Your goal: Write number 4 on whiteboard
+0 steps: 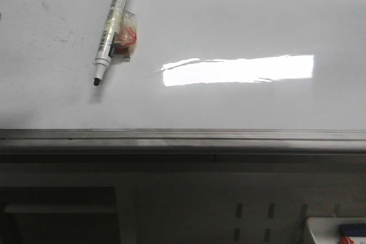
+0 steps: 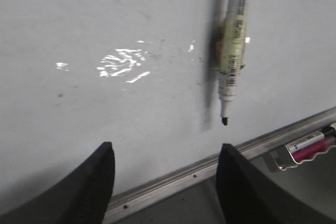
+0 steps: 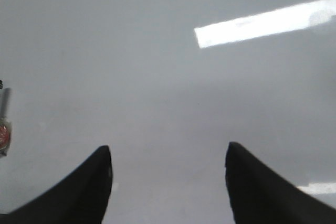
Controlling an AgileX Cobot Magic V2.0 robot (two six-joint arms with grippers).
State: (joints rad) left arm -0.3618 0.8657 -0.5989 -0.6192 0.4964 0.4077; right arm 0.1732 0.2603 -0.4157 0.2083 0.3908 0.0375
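The whiteboard (image 1: 240, 15) fills the front view, glossy white with a bright rectangular reflection and a grey metal edge rail (image 1: 183, 136) along its near side. No number 4 shows on it. An uncapped white marker (image 1: 111, 27) with a black tip lies on the board at the left, taped to a small red and yellow piece (image 1: 126, 35). It also shows in the left wrist view (image 2: 233, 51). My left gripper (image 2: 165, 153) is open and empty over the board's edge rail, short of the marker tip. My right gripper (image 3: 168, 156) is open and empty above bare board.
Faint smudges mark the board (image 2: 121, 64) beside the marker. Below the rail hangs a tray holding a pink marker (image 2: 310, 148). A white box with a blue and red item (image 1: 343, 231) sits at the lower right in the front view.
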